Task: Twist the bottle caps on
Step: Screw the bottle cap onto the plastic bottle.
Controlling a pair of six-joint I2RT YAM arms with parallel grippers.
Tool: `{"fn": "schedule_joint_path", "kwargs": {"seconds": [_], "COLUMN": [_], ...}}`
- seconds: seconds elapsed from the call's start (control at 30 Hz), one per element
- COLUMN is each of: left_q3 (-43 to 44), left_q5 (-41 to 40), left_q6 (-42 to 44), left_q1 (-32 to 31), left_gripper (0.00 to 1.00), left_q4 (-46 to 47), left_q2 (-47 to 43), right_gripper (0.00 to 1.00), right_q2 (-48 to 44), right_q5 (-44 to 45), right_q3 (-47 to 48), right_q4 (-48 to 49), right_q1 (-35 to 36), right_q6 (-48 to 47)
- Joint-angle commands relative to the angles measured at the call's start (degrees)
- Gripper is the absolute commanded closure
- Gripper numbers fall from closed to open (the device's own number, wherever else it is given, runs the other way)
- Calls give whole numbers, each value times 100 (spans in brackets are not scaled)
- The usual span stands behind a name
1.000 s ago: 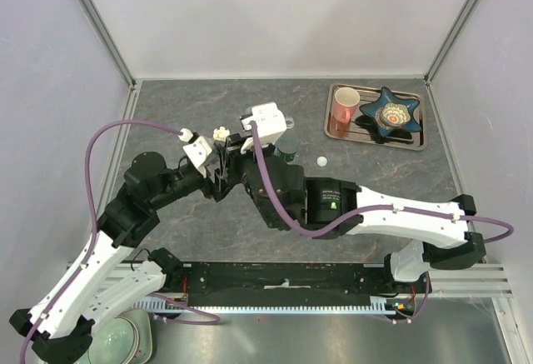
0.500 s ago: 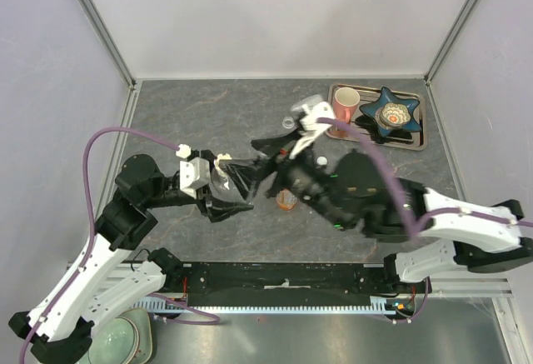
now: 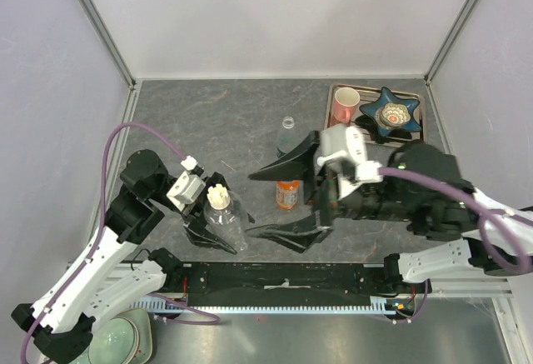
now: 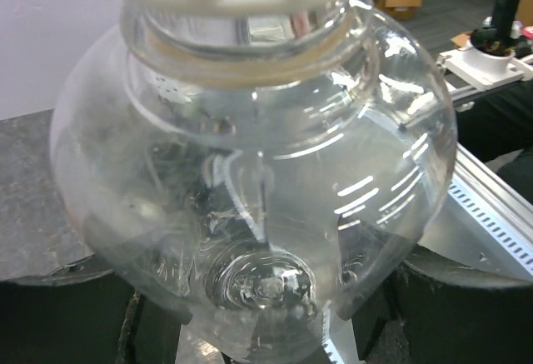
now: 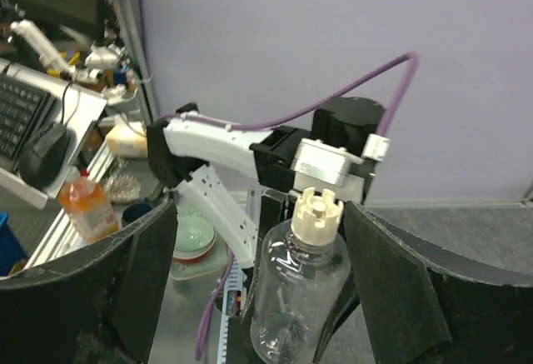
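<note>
Regrasp: right gripper (image 3: 254, 203) is closing again on the cap (image 3: 218, 195); I am keeping left gripper (image 3: 208, 232) clamped on the bottle (image 3: 226, 226), cap likely seated.

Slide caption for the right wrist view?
Open right end effector facing the capped clear bottle in the left end effector.
</note>
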Motion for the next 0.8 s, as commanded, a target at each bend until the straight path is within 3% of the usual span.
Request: {"fn": "schedule_joint_path", "kwargs": {"seconds": [0.0, 0.17, 0.33, 0.77], "left_q3": [2, 20, 2, -42], "left_q5": [788, 920, 938, 824], "left_q6": [-377, -394, -377, -333], "left_q1": [-29, -29, -29, -29], "left_gripper": [93, 94, 94, 94], "left_q4": [259, 259, 267, 268], "left_q2": [45, 54, 10, -69], "right_gripper": [13, 18, 24, 36], "right_q2": [455, 825, 1080, 1484], "right_q5": [-1087, -2045, -3020, -3751], "right_q3": [297, 587, 772, 825], "right_q4": [-240, -302, -276, -197], "right_q1": [-271, -1130, -1502, -1844], "right_q6": [-317, 174, 404, 729]}}
